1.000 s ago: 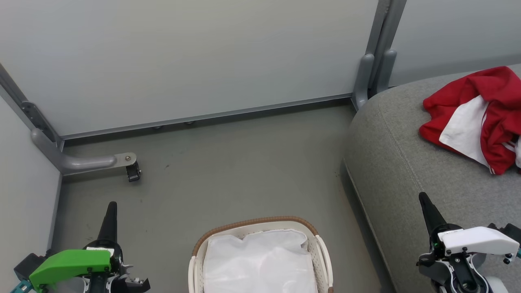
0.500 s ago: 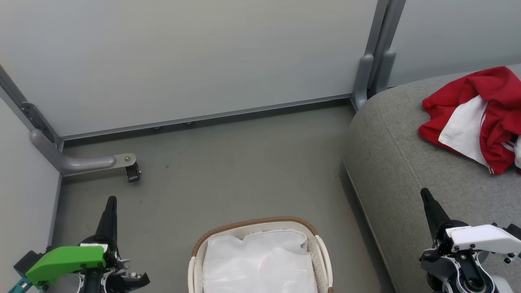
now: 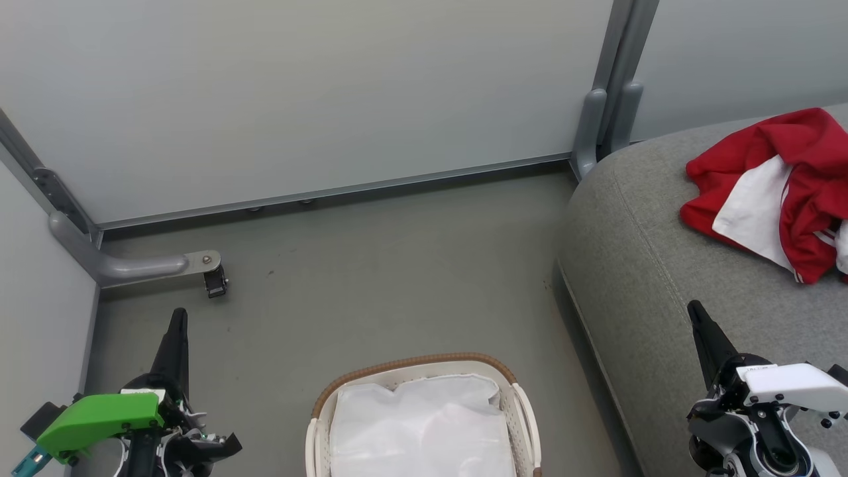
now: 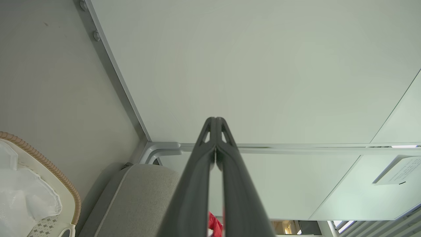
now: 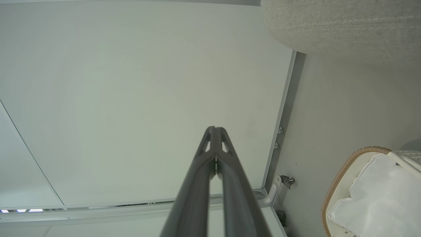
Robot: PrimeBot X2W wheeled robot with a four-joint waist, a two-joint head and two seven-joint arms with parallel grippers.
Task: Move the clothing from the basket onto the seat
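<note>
Head view: the clothing point(image 3: 795, 192) lies on the seat point(image 3: 649, 265) at two o'clock, cropped by the frame. The basket point(image 3: 411, 366) at six is cropped too. The left gripper point(image 3: 177, 318) and right gripper point(image 3: 695, 311) are closed and empty.
Left wrist view: a red sliver of the clothing shows at six, mostly hidden.
Right wrist view: the basket is cut off at four.

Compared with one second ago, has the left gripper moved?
Yes. In the head view the left gripper has crept up the picture, nearer the black caster, which kept its place.

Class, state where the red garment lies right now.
In the head view the clothing lies crumpled at the upper right, on the seat, well apart from the basket at the bottom centre.
</note>
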